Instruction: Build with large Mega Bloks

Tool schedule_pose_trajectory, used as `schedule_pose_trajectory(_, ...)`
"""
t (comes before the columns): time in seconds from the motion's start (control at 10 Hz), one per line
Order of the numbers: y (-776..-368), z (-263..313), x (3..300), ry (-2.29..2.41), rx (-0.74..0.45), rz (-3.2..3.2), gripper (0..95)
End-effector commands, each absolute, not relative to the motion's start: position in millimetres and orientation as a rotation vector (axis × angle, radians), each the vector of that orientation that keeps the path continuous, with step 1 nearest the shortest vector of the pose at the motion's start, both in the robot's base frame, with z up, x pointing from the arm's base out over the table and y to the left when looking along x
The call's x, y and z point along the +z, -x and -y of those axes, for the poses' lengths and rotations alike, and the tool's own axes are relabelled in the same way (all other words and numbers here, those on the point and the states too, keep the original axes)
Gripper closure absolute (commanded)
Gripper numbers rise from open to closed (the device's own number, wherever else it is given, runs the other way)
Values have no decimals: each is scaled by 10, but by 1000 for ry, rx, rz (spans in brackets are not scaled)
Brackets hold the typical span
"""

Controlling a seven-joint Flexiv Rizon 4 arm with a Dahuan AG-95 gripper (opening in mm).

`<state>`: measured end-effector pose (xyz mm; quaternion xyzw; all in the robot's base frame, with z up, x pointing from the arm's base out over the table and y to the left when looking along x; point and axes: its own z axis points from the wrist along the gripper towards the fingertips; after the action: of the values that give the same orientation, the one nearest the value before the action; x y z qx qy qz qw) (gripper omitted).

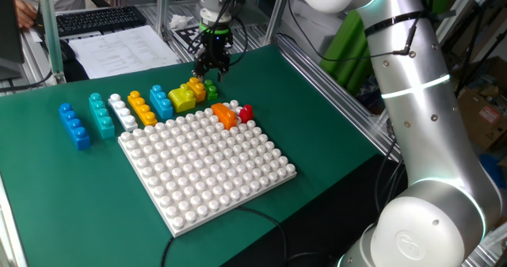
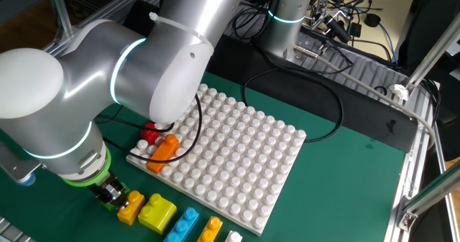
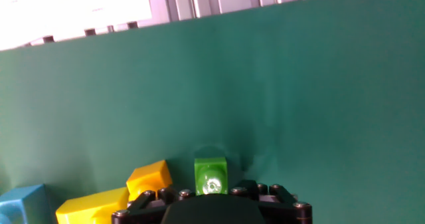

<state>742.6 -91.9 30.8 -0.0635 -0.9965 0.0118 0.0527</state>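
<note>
A row of large Mega Bloks lies on the green mat behind the white baseplate (image 1: 206, 172): blue (image 1: 74, 126), teal (image 1: 101, 114), white (image 1: 123, 112), orange (image 1: 142, 108), blue (image 1: 162, 102), yellow (image 1: 182, 99), a small orange one (image 1: 196, 89) and a small green one (image 1: 211, 91). An orange block (image 1: 225, 115) and a red block (image 1: 245, 112) sit at the baseplate's far corner. My gripper (image 1: 212, 66) hangs just above the green block (image 3: 210, 174), pointing down, fingers apart. The hand view shows that block between the finger bases, standing on the mat.
Papers and a keyboard (image 1: 95, 20) lie beyond the mat's far edge. An aluminium frame rail (image 1: 317, 61) runs along the mat's right side. A black cable (image 2: 316, 98) loops near the baseplate. The arm's big silver links (image 2: 144, 62) stand at the right.
</note>
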Motion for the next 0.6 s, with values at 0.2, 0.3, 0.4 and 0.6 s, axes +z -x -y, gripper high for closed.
schedule_pose_trajectory(0.2, -7418, 914, 288, 183, 28, 3031, 380)
schedule_pose_trajectory(0.3, -7415, 913, 268, 173, 19, 3032, 570)
schedule_pose_trajectory(0.4, -7413, 913, 260, 167, 14, 3032, 570)
schedule_pose_trajectory(0.6, -7411, 913, 246, 161, -3, 3032, 570)
